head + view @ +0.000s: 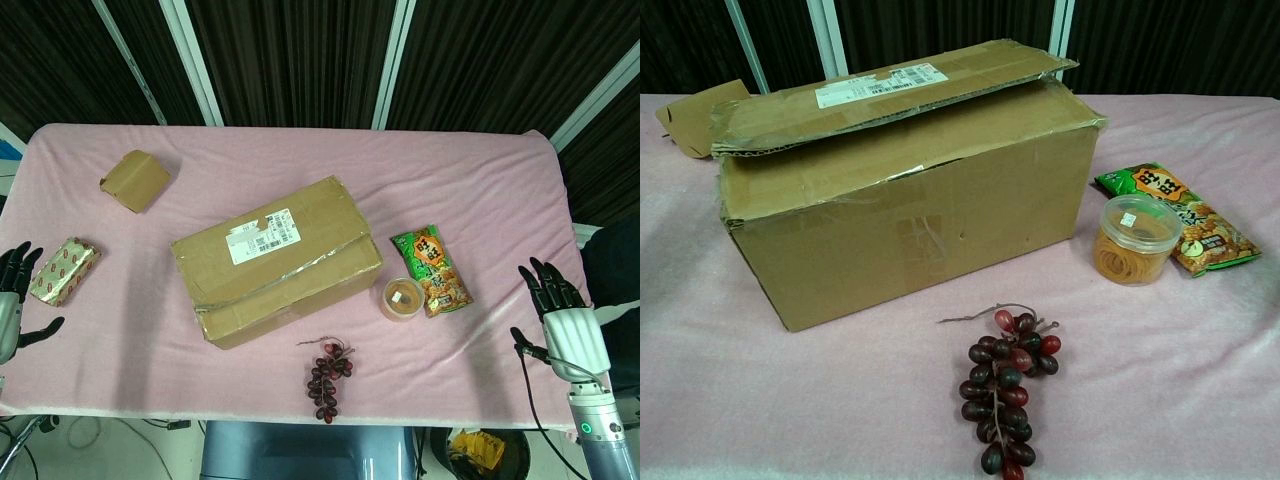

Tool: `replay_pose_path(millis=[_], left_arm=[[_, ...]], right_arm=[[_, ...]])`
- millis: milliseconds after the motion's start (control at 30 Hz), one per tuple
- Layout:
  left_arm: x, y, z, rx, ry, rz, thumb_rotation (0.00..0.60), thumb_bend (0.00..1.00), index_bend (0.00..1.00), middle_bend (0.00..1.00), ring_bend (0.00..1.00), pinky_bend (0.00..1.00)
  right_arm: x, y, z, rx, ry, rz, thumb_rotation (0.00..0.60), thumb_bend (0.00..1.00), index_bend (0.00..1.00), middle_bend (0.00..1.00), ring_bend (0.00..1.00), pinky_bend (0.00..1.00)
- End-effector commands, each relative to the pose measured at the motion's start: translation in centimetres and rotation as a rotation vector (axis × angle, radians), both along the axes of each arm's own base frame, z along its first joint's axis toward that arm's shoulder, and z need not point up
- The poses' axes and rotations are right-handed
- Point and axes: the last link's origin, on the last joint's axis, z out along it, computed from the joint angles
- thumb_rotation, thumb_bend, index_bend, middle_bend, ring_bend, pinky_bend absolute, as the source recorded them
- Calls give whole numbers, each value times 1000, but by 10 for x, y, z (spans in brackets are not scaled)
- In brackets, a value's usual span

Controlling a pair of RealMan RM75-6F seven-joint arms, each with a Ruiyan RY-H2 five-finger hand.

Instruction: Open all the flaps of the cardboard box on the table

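A brown cardboard box (275,262) lies slantwise in the middle of the pink table, its long top flaps lying down. In the chest view the box (910,190) shows its far flap with the white label slightly raised above the near one. My left hand (14,300) hovers at the table's left edge, fingers spread, holding nothing. My right hand (560,315) hangs at the right edge, fingers also apart and empty. Both hands are well away from the box. Neither hand appears in the chest view.
A bunch of dark grapes (328,377) lies in front of the box. A round clear tub (403,297) and a green snack bag (432,270) sit to its right. A shiny wrapped packet (64,270) lies near my left hand, and a small cardboard piece (135,180) at the back left.
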Motion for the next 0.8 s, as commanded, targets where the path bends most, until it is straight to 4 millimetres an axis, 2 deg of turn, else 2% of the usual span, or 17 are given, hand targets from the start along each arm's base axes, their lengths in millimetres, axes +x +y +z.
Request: replay_pose_path(millis=[33, 300, 433, 667, 800], left_arm=[[0, 0, 0, -1, 0, 0, 600, 124, 0, 0, 0, 0], [1, -1, 0, -5, 3, -9, 600, 124, 0, 0, 0, 0], [9, 1, 2, -15, 47, -66, 600, 146, 0, 0, 0, 0], [32, 1, -3, -97, 162, -210, 600, 333, 0, 0, 0, 0], [49, 8, -5, -172, 258, -288, 600, 443, 0, 0, 0, 0]], right_arm=[[0, 0, 0, 0, -1, -1, 600, 284, 0, 0, 0, 224], [0, 0, 0, -2, -6, -3, 600, 284, 0, 0, 0, 223], [0, -1, 0, -3, -5, -3, 600, 284, 0, 0, 0, 224], [-3, -4, 0, -2, -14, -21, 600, 284, 0, 0, 0, 223], [-4, -5, 1, -8, -21, -27, 600, 283, 0, 0, 0, 224]])
